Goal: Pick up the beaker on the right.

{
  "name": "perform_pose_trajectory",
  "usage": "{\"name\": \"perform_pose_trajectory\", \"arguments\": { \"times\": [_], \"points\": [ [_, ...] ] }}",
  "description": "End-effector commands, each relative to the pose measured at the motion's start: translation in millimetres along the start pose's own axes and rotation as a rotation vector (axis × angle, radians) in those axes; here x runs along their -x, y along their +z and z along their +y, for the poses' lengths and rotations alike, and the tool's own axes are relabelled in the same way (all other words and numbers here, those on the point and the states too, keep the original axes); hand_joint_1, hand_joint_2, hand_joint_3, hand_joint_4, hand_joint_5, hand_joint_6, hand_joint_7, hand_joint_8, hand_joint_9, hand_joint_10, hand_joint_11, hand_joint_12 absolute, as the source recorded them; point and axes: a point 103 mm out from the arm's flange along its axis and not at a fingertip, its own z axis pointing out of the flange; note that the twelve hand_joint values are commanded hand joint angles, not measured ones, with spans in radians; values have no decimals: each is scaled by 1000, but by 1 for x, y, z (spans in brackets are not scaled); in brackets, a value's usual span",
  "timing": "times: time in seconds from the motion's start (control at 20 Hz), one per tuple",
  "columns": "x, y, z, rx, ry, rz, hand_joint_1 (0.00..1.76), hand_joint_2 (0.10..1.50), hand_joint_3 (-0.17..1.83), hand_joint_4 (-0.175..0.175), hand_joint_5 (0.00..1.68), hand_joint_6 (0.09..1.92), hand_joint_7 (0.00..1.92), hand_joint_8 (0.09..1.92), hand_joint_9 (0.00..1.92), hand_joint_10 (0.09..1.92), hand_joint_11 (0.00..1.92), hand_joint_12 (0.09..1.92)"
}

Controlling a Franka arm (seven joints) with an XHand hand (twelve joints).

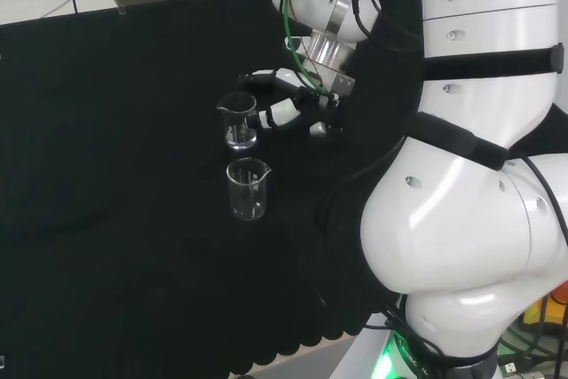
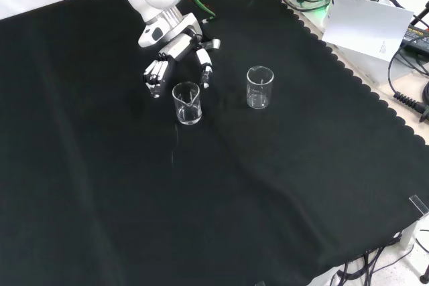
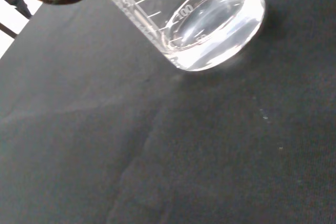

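Head view: two clear beakers stand upright mid-frame, one above the other. The hand (image 1: 286, 109) sits just right of the upper beaker (image 1: 239, 122), fingers spread apart around nothing, beside the glass rather than around it. The lower beaker (image 1: 248, 188) stands well clear.

Front view: the hand (image 2: 175, 55) comes in at upper left, fingers reaching down on either side of the left beaker's rim (image 2: 187, 102); the right beaker (image 2: 259, 87) stands apart to its right. The left one holds some clear liquid; the right one looks empty.

Wrist view: a graduated beaker (image 3: 210, 24) stands close on the black cloth (image 3: 184, 156), with clear liquid in its bottom.
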Motion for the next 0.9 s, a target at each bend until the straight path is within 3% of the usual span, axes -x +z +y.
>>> {"name": "perform_pose_trajectory", "arguments": {
  "times": [0.05,0.5,0.9],
  "points": [
    [-2,8,5,5,-34,35,758,546,581,-38,411,87,239,685,346,659,0,1341],
    [-1,16,12,17,-40,76,761,545,577,-41,427,87,253,686,382,659,0,1356],
    [-6,25,18,35,-90,117,794,543,572,-48,487,87,330,697,467,629,0,1377]
  ]
}}
